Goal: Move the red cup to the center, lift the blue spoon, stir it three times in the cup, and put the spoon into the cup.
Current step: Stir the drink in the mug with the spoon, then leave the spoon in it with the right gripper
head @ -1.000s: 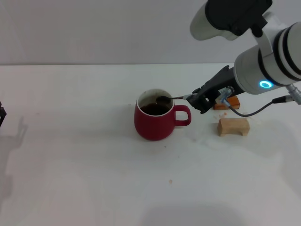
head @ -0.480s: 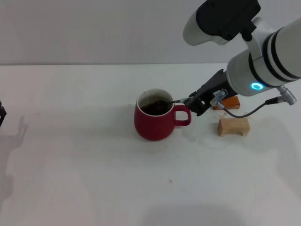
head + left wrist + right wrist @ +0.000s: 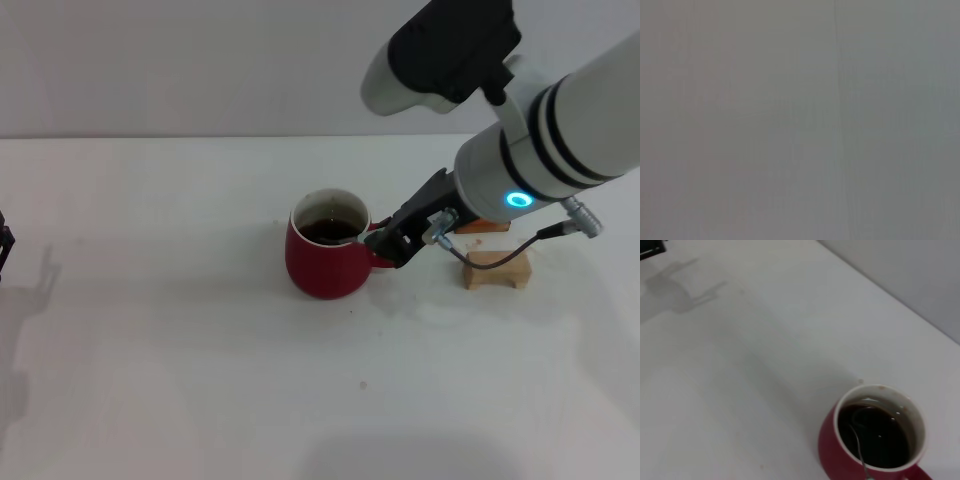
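The white counter carries the work. The right arm reaches in from the upper right and has moved leftward and lower than in the two earlier head views; its lit blue ring now sits closer to the cup. The left arm is parked off the left edge of the head view, and its wrist view shows only a blank grey surface.

The red cup stands upright near the middle of the counter, where it stood before, with dark liquid inside. Its handle points toward the robot's right and is now largely covered by the arm's black end, whereas it was plainly visible a second ago.

The pale wooden block lies on the counter to the right of the cup, unmoved. The orange-brown block behind it is now mostly hidden by the arm.

The right tool is now just beside the cup's rim on the handle side, closer than before. It is clenched on the spoon.

The blue spoon is in the cup: the right wrist view shows its thin grey neck running down into the liquid, bowl submerged. Earlier its bowl was above the liquid; its blue handle is not seen.
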Motion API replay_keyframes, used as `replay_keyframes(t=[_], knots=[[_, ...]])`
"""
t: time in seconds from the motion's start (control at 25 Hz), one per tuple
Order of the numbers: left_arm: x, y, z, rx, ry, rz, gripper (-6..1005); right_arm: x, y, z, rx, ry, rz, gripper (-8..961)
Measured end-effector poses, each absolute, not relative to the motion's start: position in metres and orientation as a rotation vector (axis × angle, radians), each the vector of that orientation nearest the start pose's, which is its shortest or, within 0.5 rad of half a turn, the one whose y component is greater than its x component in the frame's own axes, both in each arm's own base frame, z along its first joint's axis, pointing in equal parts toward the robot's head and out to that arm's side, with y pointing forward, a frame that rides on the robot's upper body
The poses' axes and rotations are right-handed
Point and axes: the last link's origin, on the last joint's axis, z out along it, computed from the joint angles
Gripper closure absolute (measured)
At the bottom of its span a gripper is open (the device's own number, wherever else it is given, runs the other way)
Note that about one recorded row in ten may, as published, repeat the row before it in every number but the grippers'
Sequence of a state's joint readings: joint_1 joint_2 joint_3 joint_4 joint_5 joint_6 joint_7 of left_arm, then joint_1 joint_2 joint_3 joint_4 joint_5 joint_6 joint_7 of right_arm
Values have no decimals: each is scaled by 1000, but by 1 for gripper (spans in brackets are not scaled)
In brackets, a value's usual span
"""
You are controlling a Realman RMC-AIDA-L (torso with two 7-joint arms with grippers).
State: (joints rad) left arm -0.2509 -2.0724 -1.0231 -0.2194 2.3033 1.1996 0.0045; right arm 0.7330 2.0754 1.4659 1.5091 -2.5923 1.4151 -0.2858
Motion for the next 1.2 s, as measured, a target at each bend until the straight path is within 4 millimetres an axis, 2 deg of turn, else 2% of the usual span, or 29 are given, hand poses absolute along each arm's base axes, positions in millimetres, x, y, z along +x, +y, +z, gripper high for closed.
replay_keyframes(t=[0.36, 0.56, 0.92, 1.2], knots=[[-380, 277, 12, -1385, -559, -524, 153, 76, 365, -43, -2597, 605, -352, 828], [-379, 278, 12, -1386, -559, -529, 153, 75, 370, -42, -2582, 588, -338, 827], [-377, 279, 10, -1398, -557, -534, 154, 88, 381, -35, -2539, 603, -355, 828], [-377, 280, 8, -1403, -563, -529, 154, 91, 378, -34, -2543, 617, -362, 828]])
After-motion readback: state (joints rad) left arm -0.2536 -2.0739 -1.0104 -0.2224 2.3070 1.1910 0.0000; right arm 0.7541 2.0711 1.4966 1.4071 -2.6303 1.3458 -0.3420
